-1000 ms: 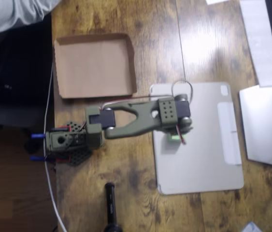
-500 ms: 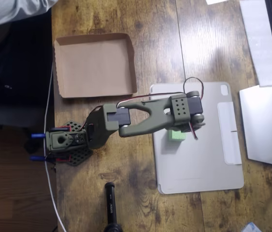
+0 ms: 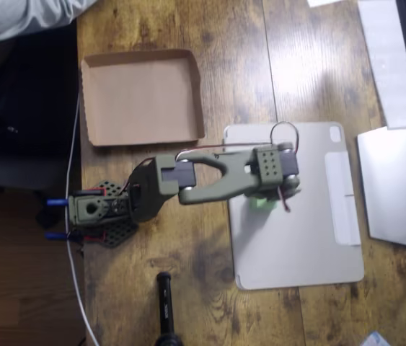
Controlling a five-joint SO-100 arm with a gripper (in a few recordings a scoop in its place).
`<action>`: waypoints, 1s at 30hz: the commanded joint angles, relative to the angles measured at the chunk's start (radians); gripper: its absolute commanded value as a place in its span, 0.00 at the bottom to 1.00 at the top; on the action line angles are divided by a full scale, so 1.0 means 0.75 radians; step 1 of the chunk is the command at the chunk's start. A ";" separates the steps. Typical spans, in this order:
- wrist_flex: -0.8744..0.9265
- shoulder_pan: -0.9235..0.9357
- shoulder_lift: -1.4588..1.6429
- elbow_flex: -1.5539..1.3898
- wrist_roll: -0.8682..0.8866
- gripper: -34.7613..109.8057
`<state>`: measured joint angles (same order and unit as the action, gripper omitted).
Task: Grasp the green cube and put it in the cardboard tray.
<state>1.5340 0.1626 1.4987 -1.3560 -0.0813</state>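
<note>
wood table (image 3: 311, 65) | grey cover (image 3: 296, 238) under green cube (image 3: 262, 202) | gripper (image 3: 267, 196) state unclear | cardboard tray (image 3: 141, 97) upper-left

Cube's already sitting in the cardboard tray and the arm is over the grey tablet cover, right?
Not quite. The overhead view shows the green cube on the grey tablet cover, partly hidden under the arm, not in the cardboard tray. The arm is over the cover.

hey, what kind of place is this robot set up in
Probably a home or office desk: a wooden tabletop with a grey tablet cover, papers at the right edge, and a cardboard tray near the small arm.
</note>
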 commanded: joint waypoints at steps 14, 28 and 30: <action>-0.166 0.078 0.070 -0.100 -0.061 0.32; -0.284 0.086 0.121 -0.239 -0.088 0.28; -0.280 0.061 0.143 -0.229 -0.080 0.28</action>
<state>1.3177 0.2102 1.5509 -1.5156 -0.1350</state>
